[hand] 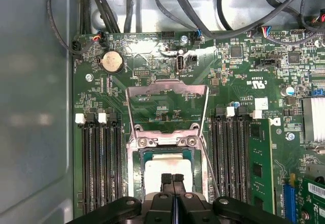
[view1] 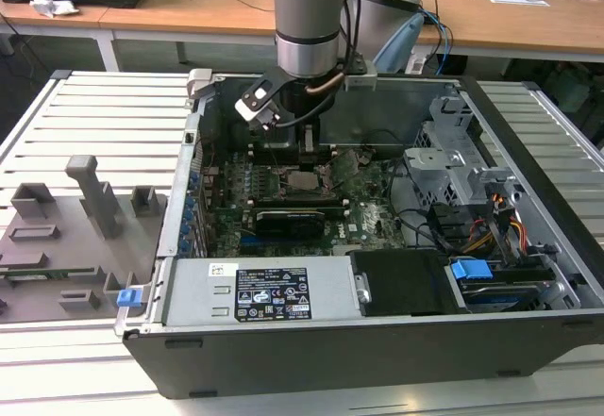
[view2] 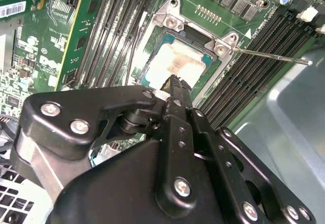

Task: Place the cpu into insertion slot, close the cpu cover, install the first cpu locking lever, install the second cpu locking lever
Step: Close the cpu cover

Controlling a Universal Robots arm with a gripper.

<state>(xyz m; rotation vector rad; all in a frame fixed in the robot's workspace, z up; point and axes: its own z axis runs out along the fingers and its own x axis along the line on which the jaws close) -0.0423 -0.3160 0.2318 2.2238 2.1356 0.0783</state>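
The cpu [hand: 167,169] lies flat in the insertion slot [hand: 138,169], its silvery top smeared with paste; it also appears at the cpu [view2: 177,61] and the cpu [view1: 304,182]. The cpu cover [hand: 167,87] is swung open and lies back on the green board, which shows through its window. Two thin locking levers stand released, one lever [view2: 274,56] pointing away from the socket and one lever [hand: 209,170] beside it. My gripper [hand: 172,178] is shut with nothing held, its tips just over the chip's near edge, as the gripper [view2: 175,84] and the gripper [view1: 309,157] also show.
Long black memory slots [hand: 99,158] flank the socket on both sides. A black card [view1: 293,220] sits in front of the socket in the exterior view. Cables [hand: 177,5] hang past the board's far edge. The case wall [hand: 35,107] stands close by.
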